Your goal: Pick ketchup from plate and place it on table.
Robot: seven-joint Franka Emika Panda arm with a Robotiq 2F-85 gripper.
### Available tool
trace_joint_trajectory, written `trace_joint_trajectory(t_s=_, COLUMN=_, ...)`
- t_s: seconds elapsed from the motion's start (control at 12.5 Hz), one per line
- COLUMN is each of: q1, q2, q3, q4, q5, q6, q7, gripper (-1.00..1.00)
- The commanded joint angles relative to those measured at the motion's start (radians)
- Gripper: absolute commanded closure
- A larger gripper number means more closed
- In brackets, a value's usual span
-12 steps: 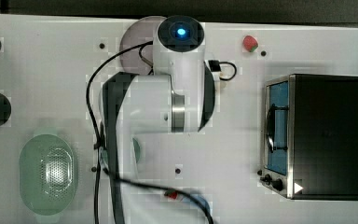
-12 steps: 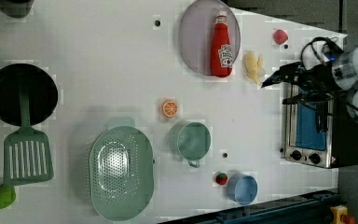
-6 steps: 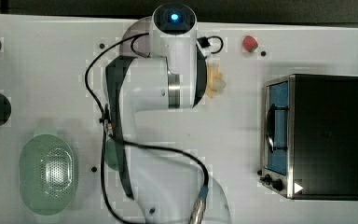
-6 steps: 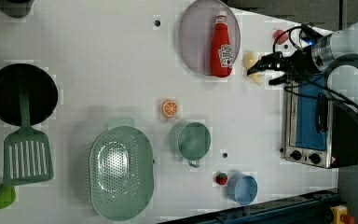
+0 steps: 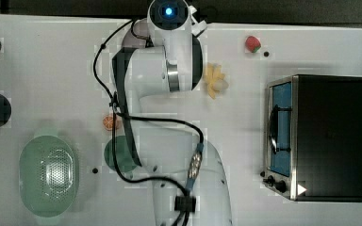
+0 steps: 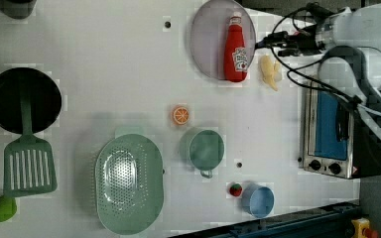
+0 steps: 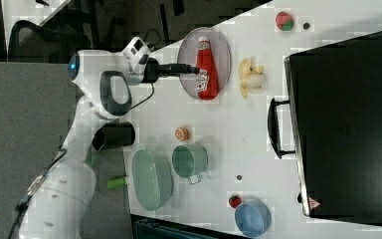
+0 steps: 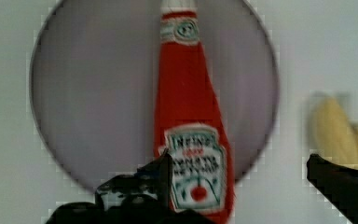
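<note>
Approach step: gripper spread wide above the ketchup, no contact yet.

Nearest the wrist camera, the black two-finger gripper (image 8: 242,182) stands fully spread, one fingertip (image 8: 161,170) over the label and the other toward a yellow banana bunch (image 8: 342,135); nothing is pinched. Below it, the ketchup (image 8: 191,121), a small red plastic bottle with a white label patch, lies flat on the plate (image 8: 88,93), a wide round pale-lilac disc, cap toward the rim. Beyond, the plate rests on the table (image 6: 104,59), a white flat top with small black holes. Judged next: centre the jaws across the bottle's body, descend, close, then lift toward bare tabletop.
</note>
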Motion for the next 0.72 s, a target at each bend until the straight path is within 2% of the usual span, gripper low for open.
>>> trace_joint_trajectory(t_s=0.08, q1=0.028, q2=0.072, q3=0.001, q4=0.026, q5=-0.033, q6=0.044, q7=-0.052, gripper=-1.00)
trace_joint_trajectory(t_s=0.32, q1=0.031, q2=0.146, q3=0.000, q4=0.052, q5=-0.034, q6=0.114, q7=-0.052, gripper=-1.00)
trace_joint_trajectory(t_s=0.72, q1=0.036, q2=0.227, q3=-0.003, q4=0.102, q5=-0.052, q6=0.136, q7=-0.052, gripper=-1.00)
